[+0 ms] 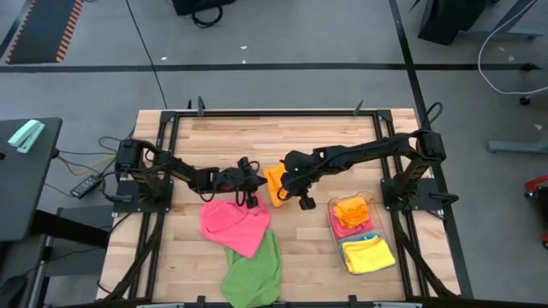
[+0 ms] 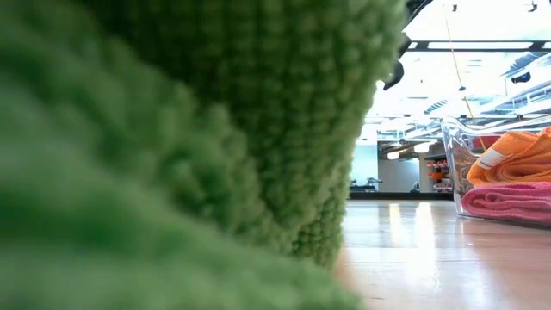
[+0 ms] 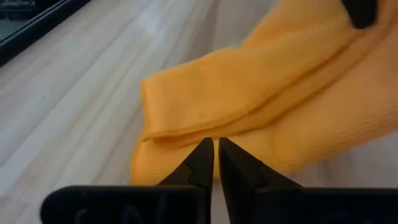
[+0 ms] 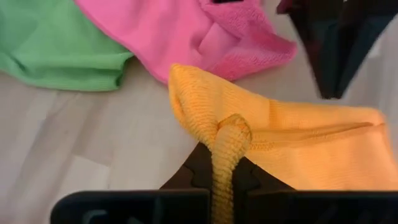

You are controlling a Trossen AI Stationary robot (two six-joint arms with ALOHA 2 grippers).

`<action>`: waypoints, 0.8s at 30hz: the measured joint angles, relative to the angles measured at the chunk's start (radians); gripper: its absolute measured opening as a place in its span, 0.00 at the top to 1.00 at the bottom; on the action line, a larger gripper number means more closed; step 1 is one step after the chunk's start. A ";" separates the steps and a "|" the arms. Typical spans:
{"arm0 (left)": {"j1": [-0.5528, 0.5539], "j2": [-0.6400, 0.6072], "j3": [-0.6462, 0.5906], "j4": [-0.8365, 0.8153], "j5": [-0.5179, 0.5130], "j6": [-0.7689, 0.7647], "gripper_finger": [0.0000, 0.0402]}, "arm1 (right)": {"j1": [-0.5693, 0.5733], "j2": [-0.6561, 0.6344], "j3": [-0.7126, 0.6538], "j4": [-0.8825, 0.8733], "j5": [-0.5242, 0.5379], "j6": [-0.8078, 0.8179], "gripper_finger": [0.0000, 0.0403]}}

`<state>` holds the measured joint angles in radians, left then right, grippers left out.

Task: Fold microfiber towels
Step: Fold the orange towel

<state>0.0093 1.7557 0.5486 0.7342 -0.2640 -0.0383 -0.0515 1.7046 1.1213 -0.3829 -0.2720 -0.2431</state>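
An orange towel (image 1: 274, 184) lies folded over on the wooden table between my two grippers. My right gripper (image 1: 297, 195) is at the towel's right side and is shut on it. My left gripper (image 1: 248, 186) is at its left side; its fingers are shut, with their tips (image 3: 214, 146) at the line where the towel's upper layer (image 3: 249, 93) ends over the lower one. A pink towel (image 1: 233, 224) lies spread nearer the front, partly over a green towel (image 1: 254, 272) that fills most of the low view (image 2: 172, 155). My left gripper's shut fingertips lie over the orange towel's lower layer (image 3: 163, 167), right at the edge of the upper layer. No cloth shows between the fingers, and I cannot tell whether they touch the towel. My right gripper pinches a bunched, rolled bit of the orange towel's edge (image 4: 229, 142) between its two fingers. The rest of the towel (image 4: 311, 149) lies on the table beyond the fingers.
A clear plastic bin (image 1: 383, 224) stands at the front right and holds folded orange, pink and yellow towels; it also shows in the low view (image 2: 455, 164). Bare wood lies along the table's far side (image 1: 274, 137) and the front left.
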 joint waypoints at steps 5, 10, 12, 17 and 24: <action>0.000 0.034 0.012 0.020 -0.002 -0.002 0.93 | -0.044 0.037 0.000 0.016 -0.115 0.015 0.97; 0.005 0.070 0.015 0.026 -0.050 -0.002 0.93 | -0.093 0.096 0.000 0.033 -0.206 0.011 0.97; 0.009 0.074 0.014 0.021 -0.074 -0.002 0.93 | -0.111 0.109 -0.001 0.048 -0.228 0.010 0.97; 0.016 0.097 0.014 0.026 -0.074 0.006 0.96 | -0.143 0.114 0.000 0.052 -0.250 0.008 0.97; 0.038 0.143 0.017 0.043 -0.073 0.007 0.95 | -0.150 0.114 0.000 0.054 -0.310 -0.002 0.97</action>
<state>0.0473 1.8991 0.5651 0.7776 -0.3374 -0.0310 -0.2014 1.8183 1.1210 -0.3290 -0.5819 -0.2447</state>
